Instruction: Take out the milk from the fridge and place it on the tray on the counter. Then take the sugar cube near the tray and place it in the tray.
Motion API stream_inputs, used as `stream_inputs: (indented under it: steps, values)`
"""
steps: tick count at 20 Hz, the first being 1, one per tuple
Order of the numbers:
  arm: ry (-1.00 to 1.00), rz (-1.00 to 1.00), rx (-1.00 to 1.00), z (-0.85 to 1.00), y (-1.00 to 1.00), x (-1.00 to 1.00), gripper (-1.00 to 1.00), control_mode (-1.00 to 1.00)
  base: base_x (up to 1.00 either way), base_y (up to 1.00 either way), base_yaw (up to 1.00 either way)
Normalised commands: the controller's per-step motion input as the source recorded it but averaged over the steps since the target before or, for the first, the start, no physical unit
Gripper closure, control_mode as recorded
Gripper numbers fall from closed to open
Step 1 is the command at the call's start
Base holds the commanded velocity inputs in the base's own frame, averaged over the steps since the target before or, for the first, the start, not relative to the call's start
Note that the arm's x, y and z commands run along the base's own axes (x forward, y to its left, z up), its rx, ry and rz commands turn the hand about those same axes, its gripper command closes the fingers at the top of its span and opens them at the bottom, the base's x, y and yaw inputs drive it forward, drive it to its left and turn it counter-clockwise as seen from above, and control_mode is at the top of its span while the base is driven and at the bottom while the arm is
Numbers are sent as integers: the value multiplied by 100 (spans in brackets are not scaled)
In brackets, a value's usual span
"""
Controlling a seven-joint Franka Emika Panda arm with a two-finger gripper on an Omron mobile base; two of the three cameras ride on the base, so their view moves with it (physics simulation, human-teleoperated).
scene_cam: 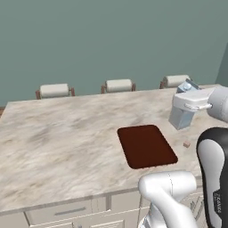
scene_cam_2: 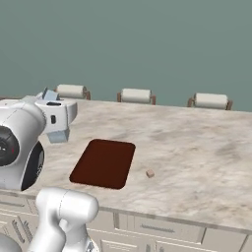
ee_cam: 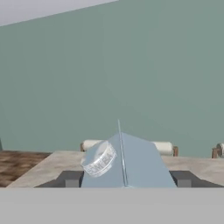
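Observation:
My gripper (ee_cam: 126,179) is shut on the milk (ee_cam: 124,162), a pale carton with a light blue gabled top and a white cap. Its dark fingertips (ee_cam: 70,178) press the carton from both sides. The milk (scene_cam: 181,118) hangs tilted in the air over the counter (scene_cam: 67,142), near the tray's far end, under my white hand. The dark reddish-brown tray (scene_cam: 147,146) lies flat and bare. The tiny tan sugar cube (scene_cam: 187,144) sits on the counter just beside the tray. From the right I see the milk (scene_cam_2: 58,136), tray (scene_cam_2: 104,162) and sugar cube (scene_cam_2: 150,173). The fridge is out of view.
Three stools with white cushions (scene_cam: 118,84) stand along the counter's far edge before a teal wall. Cream drawers (scene_cam: 67,213) run below the near edge. My own arm (scene_cam: 213,178) rises close to the tray's near right corner.

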Motion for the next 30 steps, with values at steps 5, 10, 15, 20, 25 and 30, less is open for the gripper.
stream_inputs:
  steps: [5, 10, 15, 20, 25, 30]
  values:
    - [0, 0, 0, 0, 0, 0, 100, 100, 95, -5, 0]
    - [0, 0, 0, 0, 0, 0, 100, 100, 59, -4, -5]
    - [0, 0, 0, 0, 0, 0, 100, 100, 28, 0, -2]
    - [0, 0, 0, 0, 0, 0, 100, 100, -11, -1, 0]
    - [0, 1, 0, -7, -7, 12, 100, -100, -5, 0, 0]
    - [4, 13, 0, -33, -20, 36, 100, -100, 0, 0, 0]
